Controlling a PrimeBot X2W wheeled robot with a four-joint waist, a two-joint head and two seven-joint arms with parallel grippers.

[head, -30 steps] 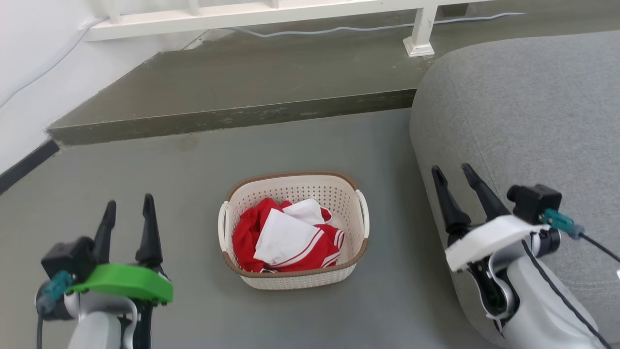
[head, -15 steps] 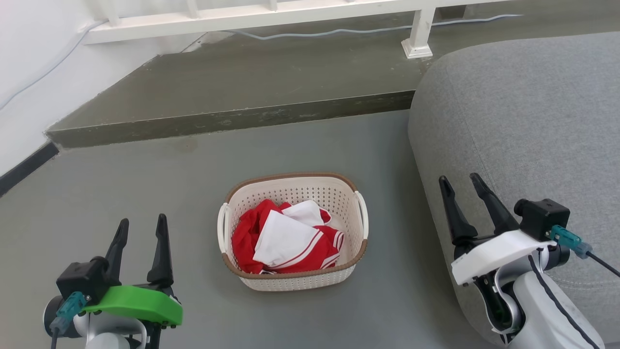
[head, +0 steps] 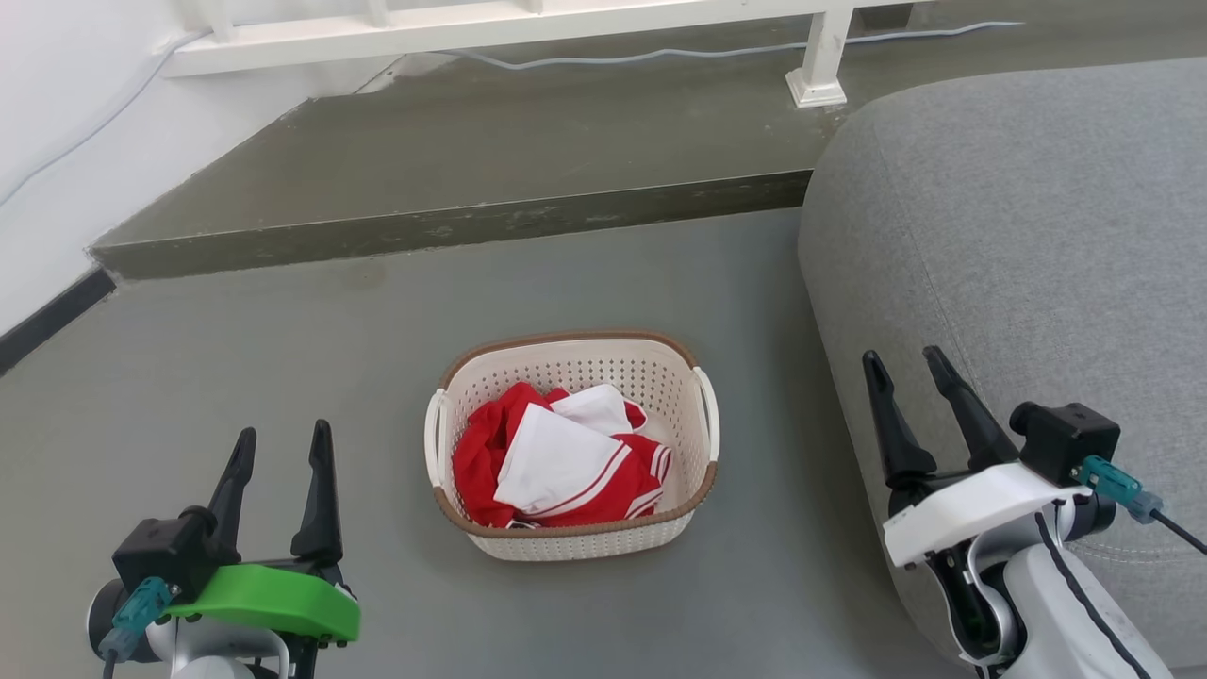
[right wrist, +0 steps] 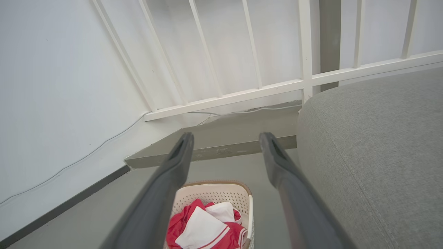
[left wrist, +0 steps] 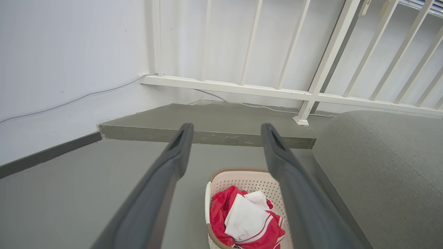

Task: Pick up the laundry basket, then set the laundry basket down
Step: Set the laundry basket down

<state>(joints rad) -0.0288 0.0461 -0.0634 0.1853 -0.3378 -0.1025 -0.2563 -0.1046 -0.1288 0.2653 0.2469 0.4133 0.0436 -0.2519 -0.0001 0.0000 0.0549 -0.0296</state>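
Both grippers are empty, and their fingers are spread wide.

Head view: the left gripper (head: 284, 432) sits at the lower left above the floor (head: 283, 358). Its two dark fingers point up the view with an open gap between them. The right gripper (head: 901, 355) sits at the lower right in front of the gray sofa (head: 1018, 236), and its fingers are parted in the same way. The laundry basket (head: 585, 545) stands upright on the floor between the two grippers, well apart from each. Neither gripper touches its white side handles. Red and white clothes (head: 556, 462) lie inside it. Beyond the basket a raised step (head: 471, 160) runs across the view, carrying a white railing (head: 471, 28) and a thin cable (head: 660, 55).

Left wrist view: the left fingers rise from the bottom edge, wide apart. The basket shows low in the gap between them, on the floor ahead, and the finger on that view's right covers part of it. The sofa lies to that view's right.

Right wrist view: the right fingers are also wide apart. The basket shows at the bottom edge between them, partly behind the finger on that view's left. The sofa is on that view's right.
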